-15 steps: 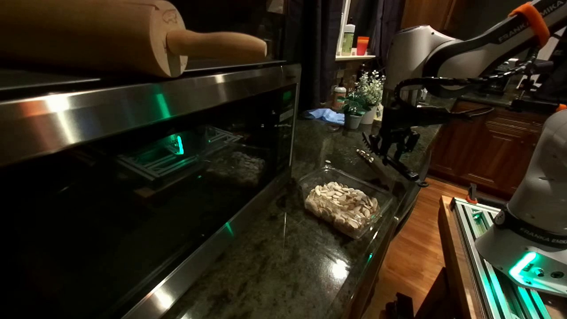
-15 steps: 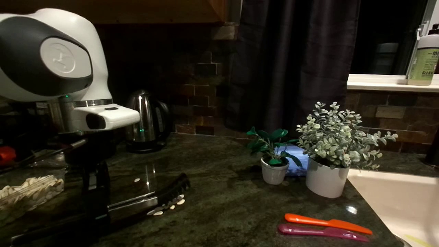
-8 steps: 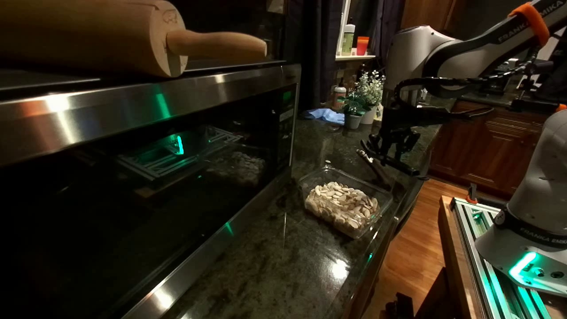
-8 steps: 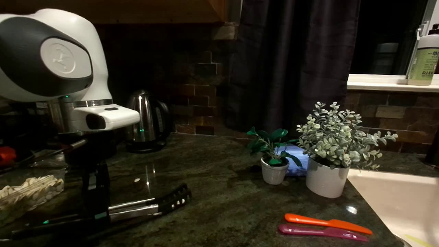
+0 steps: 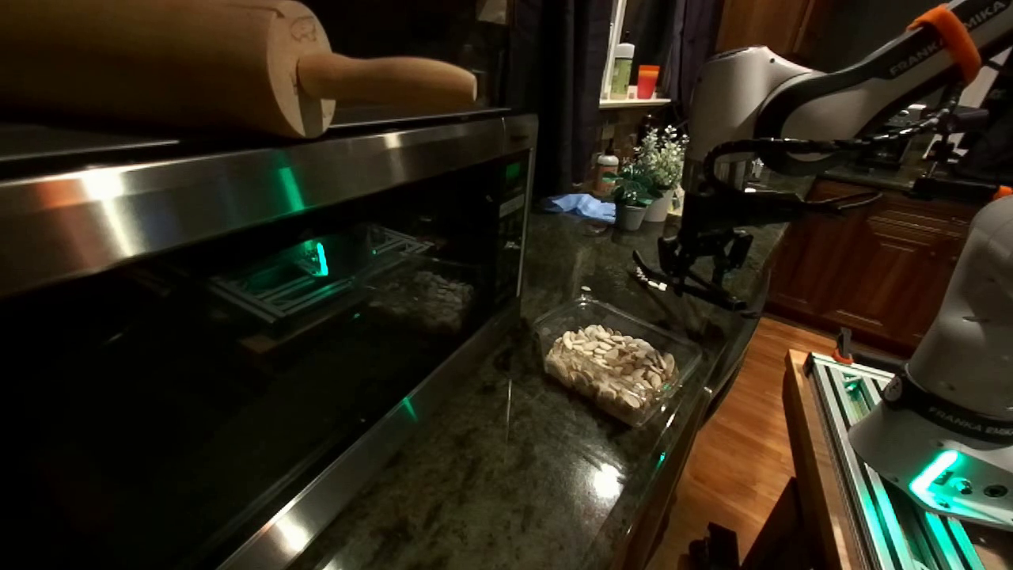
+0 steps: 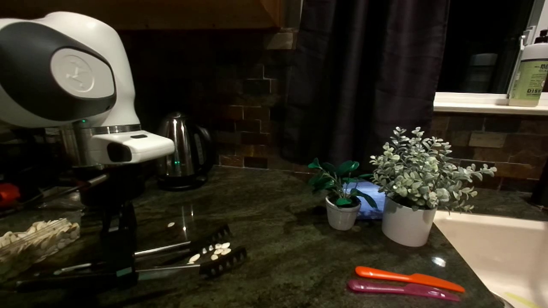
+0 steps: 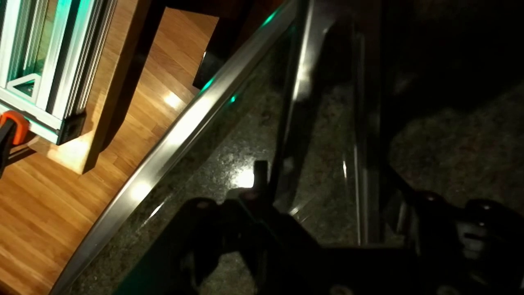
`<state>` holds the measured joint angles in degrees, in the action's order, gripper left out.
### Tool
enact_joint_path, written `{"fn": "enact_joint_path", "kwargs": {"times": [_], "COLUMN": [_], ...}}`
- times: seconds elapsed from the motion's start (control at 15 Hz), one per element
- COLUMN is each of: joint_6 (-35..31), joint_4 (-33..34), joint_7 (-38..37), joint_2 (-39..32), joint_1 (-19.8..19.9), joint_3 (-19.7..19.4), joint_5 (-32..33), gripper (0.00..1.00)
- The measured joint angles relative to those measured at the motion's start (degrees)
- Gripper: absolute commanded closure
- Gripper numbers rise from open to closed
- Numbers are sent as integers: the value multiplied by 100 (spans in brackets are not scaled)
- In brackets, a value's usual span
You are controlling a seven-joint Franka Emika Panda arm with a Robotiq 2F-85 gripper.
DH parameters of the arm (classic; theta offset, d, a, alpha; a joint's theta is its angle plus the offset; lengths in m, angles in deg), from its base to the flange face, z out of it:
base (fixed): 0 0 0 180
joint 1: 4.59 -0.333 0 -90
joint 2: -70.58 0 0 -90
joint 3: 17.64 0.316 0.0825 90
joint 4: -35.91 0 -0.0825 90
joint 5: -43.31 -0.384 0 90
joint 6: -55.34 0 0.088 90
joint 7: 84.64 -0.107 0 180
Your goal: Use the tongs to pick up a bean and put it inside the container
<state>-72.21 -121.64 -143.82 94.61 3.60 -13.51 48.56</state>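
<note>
My hand is wide around the tongs, beans between the tips. The tub sits on the dark, shiny table, near the edge by the wood floor.

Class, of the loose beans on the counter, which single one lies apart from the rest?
The lone bean between the tongs and the kettle in an exterior view; the other beans cluster between the tongs' spread tips.

The setting I operate in remotely is a kitchen: the stone-patterned bench carries a steel kettle and borders a pale sink. I also see wooden cabinets, a rolling pin, and a dish-soap bottle on the windowsill.
</note>
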Motion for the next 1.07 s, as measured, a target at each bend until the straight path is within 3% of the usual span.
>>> {"fn": "enact_joint_path", "kwargs": {"times": [0.07, 0.13, 0.27, 0.33, 0.47, 0.6, 0.67, 1.07], "joint_6": [0, 0, 0, 0, 0, 0, 0, 0], "joint_4": [0, 0, 0, 0, 1, 1, 1, 9], "joint_7": [0, 0, 0, 0, 0, 0, 0, -2], "joint_2": [-8, -14, -20, -21, -23, -29, -32, -31], "joint_1": [0, 0, -1, -2, -5, -9, -11, 50], "joint_3": [0, 0, 0, 0, 0, 1, 1, -1], "joint_5": [0, -1, -5, -6, -7, -7, -7, 38], "gripper": [17, 28, 36, 32, 32, 8, 3, 0]}}
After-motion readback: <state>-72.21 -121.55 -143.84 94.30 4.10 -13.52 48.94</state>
